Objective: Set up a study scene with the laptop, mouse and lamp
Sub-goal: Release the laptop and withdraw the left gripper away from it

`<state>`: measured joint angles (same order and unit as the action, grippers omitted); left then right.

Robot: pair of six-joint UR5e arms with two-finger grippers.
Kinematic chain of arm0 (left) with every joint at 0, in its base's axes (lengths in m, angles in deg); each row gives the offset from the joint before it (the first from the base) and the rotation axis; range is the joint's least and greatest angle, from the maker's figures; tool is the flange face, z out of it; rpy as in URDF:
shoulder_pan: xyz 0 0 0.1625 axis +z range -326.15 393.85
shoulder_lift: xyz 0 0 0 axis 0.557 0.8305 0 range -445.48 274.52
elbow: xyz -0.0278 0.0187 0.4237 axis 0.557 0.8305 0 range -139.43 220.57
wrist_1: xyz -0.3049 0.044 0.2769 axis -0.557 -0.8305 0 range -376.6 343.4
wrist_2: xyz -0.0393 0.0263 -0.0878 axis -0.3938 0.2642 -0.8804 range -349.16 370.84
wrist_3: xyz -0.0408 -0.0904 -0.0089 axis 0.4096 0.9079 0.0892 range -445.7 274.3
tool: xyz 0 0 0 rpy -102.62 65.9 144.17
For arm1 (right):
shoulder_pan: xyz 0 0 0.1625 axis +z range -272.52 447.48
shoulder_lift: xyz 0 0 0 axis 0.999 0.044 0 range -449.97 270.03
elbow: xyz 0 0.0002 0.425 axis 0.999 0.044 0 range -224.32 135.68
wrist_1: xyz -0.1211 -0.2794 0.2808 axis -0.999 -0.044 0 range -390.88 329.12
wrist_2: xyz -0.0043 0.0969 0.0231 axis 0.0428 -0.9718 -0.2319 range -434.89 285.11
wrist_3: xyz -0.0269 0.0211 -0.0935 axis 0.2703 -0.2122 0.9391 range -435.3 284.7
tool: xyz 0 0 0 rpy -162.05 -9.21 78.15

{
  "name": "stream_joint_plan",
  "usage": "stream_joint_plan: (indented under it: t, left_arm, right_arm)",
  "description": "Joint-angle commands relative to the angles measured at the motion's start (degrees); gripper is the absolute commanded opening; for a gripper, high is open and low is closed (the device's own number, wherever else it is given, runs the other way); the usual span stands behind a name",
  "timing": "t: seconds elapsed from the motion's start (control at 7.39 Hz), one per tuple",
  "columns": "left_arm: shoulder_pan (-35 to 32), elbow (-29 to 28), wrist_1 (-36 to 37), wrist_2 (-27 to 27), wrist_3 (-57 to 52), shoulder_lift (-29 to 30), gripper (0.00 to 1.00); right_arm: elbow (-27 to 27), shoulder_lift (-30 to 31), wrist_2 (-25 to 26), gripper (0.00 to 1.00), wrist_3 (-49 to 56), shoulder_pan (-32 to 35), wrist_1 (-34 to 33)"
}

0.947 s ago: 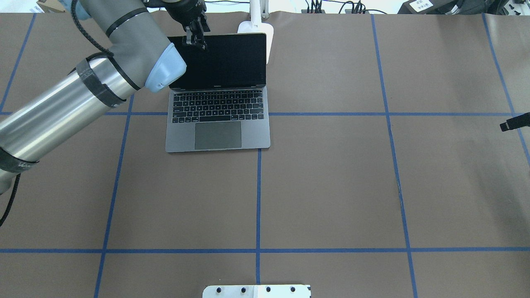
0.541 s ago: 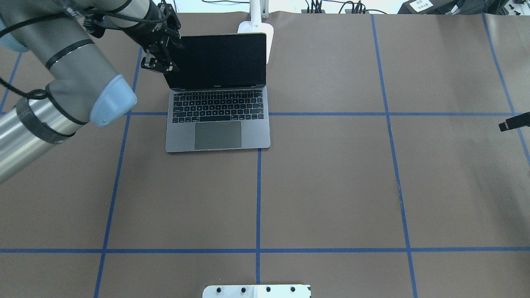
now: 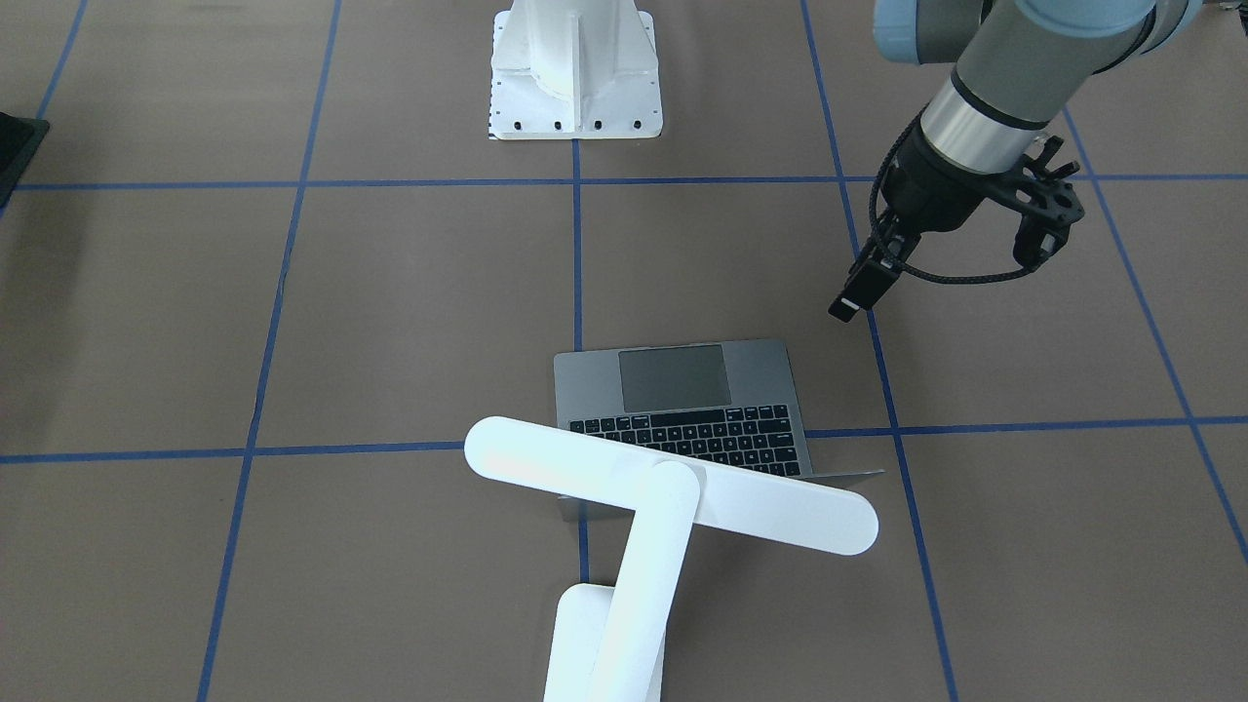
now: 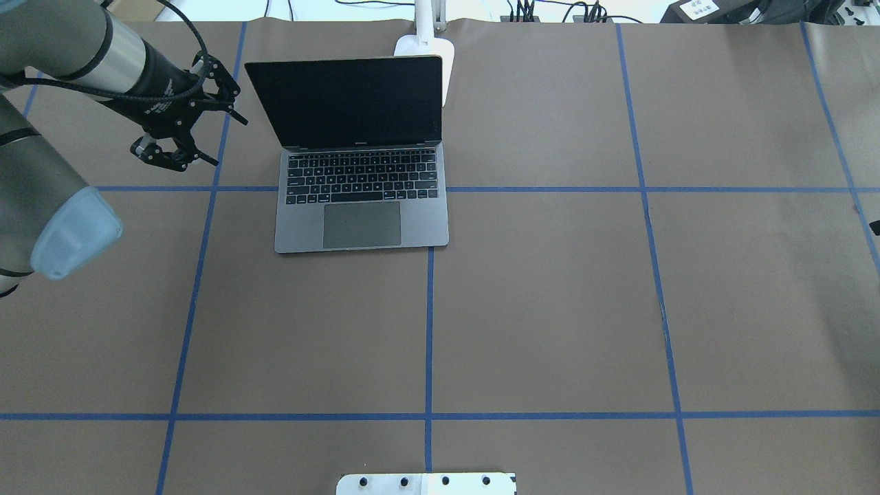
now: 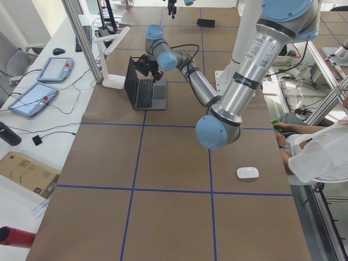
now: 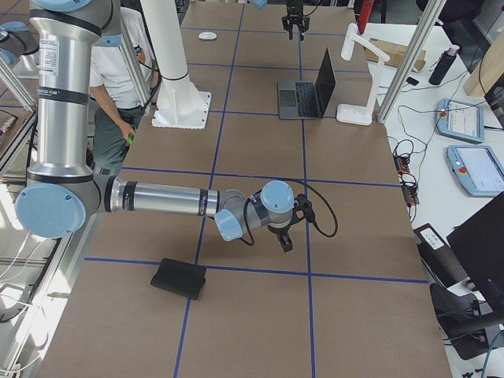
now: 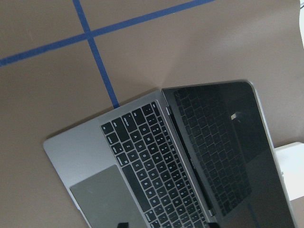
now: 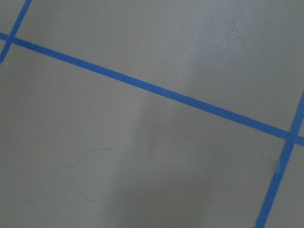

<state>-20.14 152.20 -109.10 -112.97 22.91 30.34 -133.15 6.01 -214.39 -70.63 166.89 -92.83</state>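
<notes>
At 9 o'clock of the laptop, taking 12 as straight away from the robot, your left gripper hung above the table. It was clear of the lid's left edge, and its jaws stood apart with nothing between them. You had the laptop open at 11 o'clock of the table's middle, with its screen dark and raised and its keyboard toward the robot. Just behind the lid, at 12 to 1 o'clock, stood the lamp; its bar head crossed the lid's top in the front-facing view. The mouse lay well apart at 7 o'clock of the laptop, near the robot-side edge, where a person sat just beyond. Your right gripper hovered low, far out at 3 to 4 o'clock, near a black mat; you could not tell from that side view how its jaws stood. A white pedestal sat at 6 o'clock on the near edge. Broad taped brown surface lay between it and the laptop, and rightward out to the table's end.
</notes>
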Motion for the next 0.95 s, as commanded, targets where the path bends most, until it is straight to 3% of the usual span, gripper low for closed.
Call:
stream_joint_plan:
  t: [0.0, 0.14, 0.41, 0.68, 0.81]
  left_arm:
    - [-0.32, 5.67, 0.03, -0.29, -11.96, -6.28, 0.80]
    - [-1.11, 8.49, -0.14, -0.29, -18.20, -9.79, 0.90]
    - [-2.17, 9.39, -0.14, -0.29, -19.14, -10.09, 0.92]
    - [-2.43, 10.36, -0.05, -0.20, -19.14, -10.09, 0.94]
    - [-3.13, 10.45, -0.05, -0.11, -19.05, -10.09, 0.95]
  right_arm:
    - [2.00, -0.27, 0.11, 0.99, 25.61, 6.08, -13.20]
    - [2.09, -0.53, 0.80, 0.99, 36.96, 7.32, -20.93]
    - [1.38, -0.71, 0.11, 0.99, 52.73, 7.78, -35.63]
    - [2.16, -1.67, -0.24, 0.99, 61.03, 5.41, -49.17]
    - [4.26, -2.11, -0.24, 0.99, 63.16, 5.05, -50.97]
